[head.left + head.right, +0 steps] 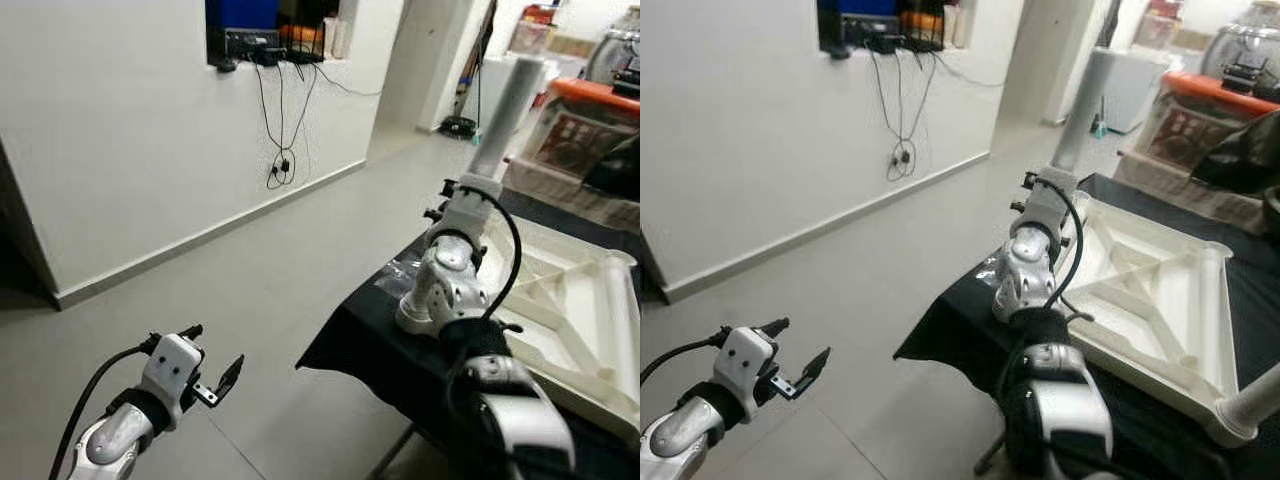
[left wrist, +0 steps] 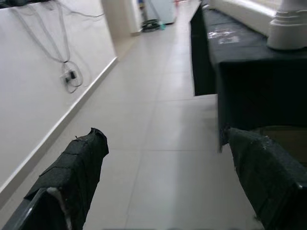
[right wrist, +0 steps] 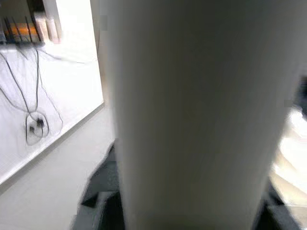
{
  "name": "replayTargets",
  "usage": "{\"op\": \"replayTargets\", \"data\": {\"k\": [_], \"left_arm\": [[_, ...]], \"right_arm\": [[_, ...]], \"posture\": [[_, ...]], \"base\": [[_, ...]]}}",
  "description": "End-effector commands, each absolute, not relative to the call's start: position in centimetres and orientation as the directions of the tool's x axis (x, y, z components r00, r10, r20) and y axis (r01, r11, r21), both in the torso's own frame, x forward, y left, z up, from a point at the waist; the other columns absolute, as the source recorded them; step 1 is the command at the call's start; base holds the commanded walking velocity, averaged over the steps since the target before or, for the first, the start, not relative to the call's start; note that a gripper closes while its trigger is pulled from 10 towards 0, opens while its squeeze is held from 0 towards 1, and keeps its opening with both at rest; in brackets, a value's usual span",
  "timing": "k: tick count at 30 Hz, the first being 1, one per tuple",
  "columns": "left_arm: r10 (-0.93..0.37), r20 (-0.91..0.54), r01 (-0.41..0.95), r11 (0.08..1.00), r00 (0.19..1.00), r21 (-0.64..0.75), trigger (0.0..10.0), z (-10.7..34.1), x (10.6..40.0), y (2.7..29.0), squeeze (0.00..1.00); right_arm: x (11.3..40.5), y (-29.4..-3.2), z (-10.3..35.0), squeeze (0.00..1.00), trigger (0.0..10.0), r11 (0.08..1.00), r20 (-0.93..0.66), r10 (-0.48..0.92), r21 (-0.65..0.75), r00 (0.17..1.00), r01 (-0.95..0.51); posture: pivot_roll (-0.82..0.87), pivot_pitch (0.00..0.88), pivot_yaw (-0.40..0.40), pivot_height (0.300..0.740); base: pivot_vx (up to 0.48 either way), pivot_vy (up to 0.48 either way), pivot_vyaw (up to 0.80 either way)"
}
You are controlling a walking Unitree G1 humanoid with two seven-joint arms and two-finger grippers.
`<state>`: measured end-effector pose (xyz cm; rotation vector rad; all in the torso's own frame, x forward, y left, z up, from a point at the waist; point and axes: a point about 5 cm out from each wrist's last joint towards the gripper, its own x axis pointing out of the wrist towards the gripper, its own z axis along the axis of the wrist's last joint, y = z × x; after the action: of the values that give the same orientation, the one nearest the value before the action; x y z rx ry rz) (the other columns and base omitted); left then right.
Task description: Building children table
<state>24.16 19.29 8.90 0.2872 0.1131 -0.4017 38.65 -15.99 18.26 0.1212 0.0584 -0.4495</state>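
- Black fingers of the left gripper are held apart with nothing between them, low over the grey floor and well away from the table parts.
- Black cloth is spread over a stand near the robot's right side, and one corner hangs down.
- On that cloth the white children's table top is laid upside down, so its ribs and rim can be seen.
- One white leg is already stuck onto the near corner of the top and points upward.
- The right gripper is raised at the top's far left corner, and a white table leg is held upright there; its fingers are hidden behind the wrist, so their grip cannot be told.
- Further off, black cables hang down the white wall.
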Motion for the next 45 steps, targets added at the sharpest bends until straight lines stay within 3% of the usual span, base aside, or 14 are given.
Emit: {"op": "replayTargets", "data": {"k": [1, 4, 5, 14, 15, 16, 24, 32, 33, 36, 37, 40, 41, 45], "left_arm": [[-0.390, -0.172, 0.424, 0.866, 0.905, 0.266, 10.0, 8.8, 24.3, 18.8, 0.00], [-0.382, -0.170, 0.415, 0.869, 0.908, 0.268, 10.0, 8.8, 24.4, 18.9, 0.00], [-0.379, -0.168, 0.412, 0.871, 0.910, 0.268, 10.0, 8.7, 24.3, 18.9, 0.00], [-0.376, -0.169, 0.409, 0.874, 0.911, 0.263, 10.0, 8.4, 24.1, 18.8, 0.00], [-0.377, -0.164, 0.409, 0.873, 0.912, 0.266, 10.0, 8.6, 24.3, 18.8, 0.00], [-0.377, -0.160, 0.408, 0.873, 0.912, 0.268, 10.0, 8.7, 24.4, 18.8, 0.00], [-0.375, -0.163, 0.407, 0.871, 0.913, 0.275, 10.0, 8.7, 24.3, 19.0, 0.00], [-0.377, -0.169, 0.411, 0.870, 0.911, 0.273, 10.0, 8.6, 24.0, 19.0, 0.00], [-0.381, -0.173, 0.416, 0.867, 0.908, 0.273, 10.0, 8.5, 24.0, 18.9, 0.00], [-0.388, -0.177, 0.424, 0.864, 0.904, 0.272, 10.0, 8.5, 24.0, 18.9, 0.00], [-0.392, -0.177, 0.427, 0.862, 0.903, 0.273, 10.0, 8.5, 24.1, 18.9, 0.00], [-0.397, -0.170, 0.430, 0.861, 0.902, 0.272, 10.0, 8.7, 24.5, 18.7, 0.00], [-0.397, -0.167, 0.429, 0.861, 0.903, 0.272, 10.0, 8.7, 24.6, 18.6, 0.00], [-0.395, -0.164, 0.426, 0.863, 0.904, 0.271, 10.0, 8.7, 24.6, 18.6, 0.00]], "right_arm": [[37.8, -16.1, 14.7, 0.71, 10.0, 0.902, -0.215, -0.401, 0.077, 0.891, 0.424], [39.1, -15.9, 16.7, 1.00, 10.0, 0.949, -0.141, -0.289, 0.084, 0.947, 0.303], [40.0, -15.9, 18.4, 0.29, 10.0, 0.972, -0.093, -0.212, 0.087, 0.973, 0.220], [41.1, -14.4, 23.3, 0.00, 10.0, 0.918, 0.108, 0.377, 0.085, 0.920, -0.386], [40.8, -14.3, 23.2, 0.00, 7.7, 0.881, 0.106, 0.462, 0.061, 0.880, -0.470], [40.7, -14.3, 22.9, 0.00, 0.0, 0.859, 0.094, 0.504, 0.054, 0.859, -0.510], [41.1, -14.9, 20.2, 0.00, 0.0, 0.956, -0.061, 0.291, 0.063, 0.955, -0.287], [38.4, -21.3, 15.1, 0.00, 0.0, 0.784, -0.210, -0.596, 0.056, 0.775, 0.618], [38.4, -19.9, 15.8, 0.00, 9.7, 0.812, -0.167, -0.559, 0.088, 0.812, 0.577], [38.8, -17.6, 17.3, 0.00, 10.0, 0.883, -0.081, -0.442, 0.135, 0.893, 0.449], [39.2, -16.7, 18.7, 1.00, 10.0, 0.931, -0.013, -0.330, 0.159, 0.944, 0.328], [40.8, -15.6, 21.2, 1.00, 10.0, 0.986, 0.036, -0.073, 0.156, 0.997, 0.067], [41.2, -15.5, 22.1, 0.00, 10.0, 0.993, 0.053, -0.008, 0.119, 0.999, 0.002], [41.5, -15.0, 24.0, 0.00, 10.0, 0.980, 0.106, 0.183, 0.058, 0.977, -0.189]], "posture": [[0.04, 0.000, -0.111, 0.740], [0.05, 0.000, -0.118, 0.740], [0.05, 0.000, -0.122, 0.740], [0.06, 0.000, -0.133, 0.740], [0.07, 0.000, -0.139, 0.740], [0.07, 0.000, -0.140, 0.740], [0.07, 0.000, -0.134, 0.740], [0.06, 0.000, -0.119, 0.740], [0.05, 0.000, -0.110, 0.740], [0.04, 0.000, -0.106, 0.740], [0.04, 0.000, -0.104, 0.740], [0.04, 0.000, -0.110, 0.740], [0.04, 0.000, -0.116, 0.740], [0.04, 0.000, -0.117, 0.740]], "base": [[0.000, 0.000, 0.00], [0.000, 0.000, 0.00], [0.000, 0.000, 0.00], [0.000, 0.000, 0.00], [0.000, 0.000, 0.00], [0.000, 0.000, 0.00], [0.000, 0.000, 0.00], [0.000, 0.000, 0.00], [0.000, 0.000, 0.00], [0.000, 0.000, 0.00], [0.000, 0.000, 0.00], [0.000, 0.000, 0.00], [0.000, 0.000, 0.00], [0.000, 0.000, 0.00]]}}
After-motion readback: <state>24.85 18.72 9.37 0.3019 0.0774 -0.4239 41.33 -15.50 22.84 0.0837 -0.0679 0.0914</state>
